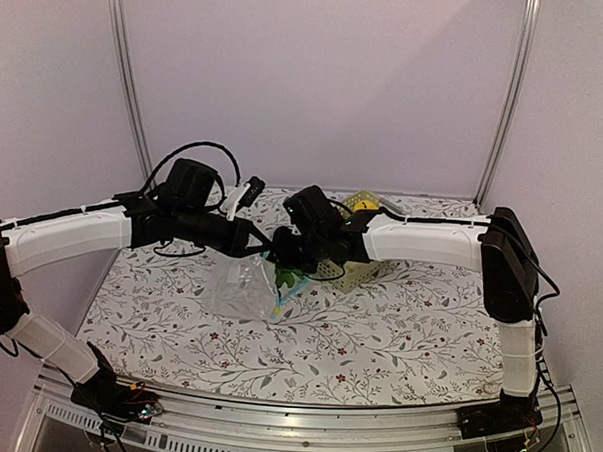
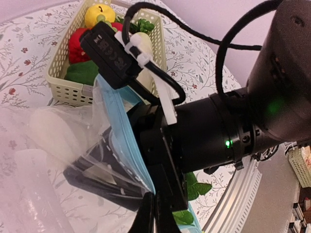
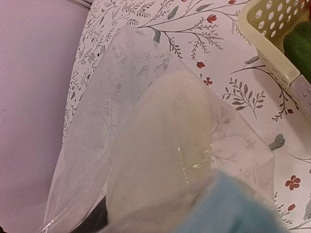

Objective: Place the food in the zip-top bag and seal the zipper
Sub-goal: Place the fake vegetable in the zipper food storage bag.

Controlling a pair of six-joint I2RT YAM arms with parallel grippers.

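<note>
On worktop [image 1: 407,331] centre, bag [image 1: 237,283] is held open by left hand [image 2: 154,206], pinched shut on its zipper [image 2: 121,131]. Inside it, white radish [image 3: 165,145] is seemingly gripped by right hand [image 1: 282,253]. A basket [image 1: 351,273] is noted at two o'clock.

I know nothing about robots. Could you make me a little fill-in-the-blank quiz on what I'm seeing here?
1. The apple lying in the basket is ____.
2. The see-through bag has a zipper coloured light ____.
3. The left fingers are ____ on the bag's edge, holding it up.

Missing words: yellow; blue; shut.
</note>
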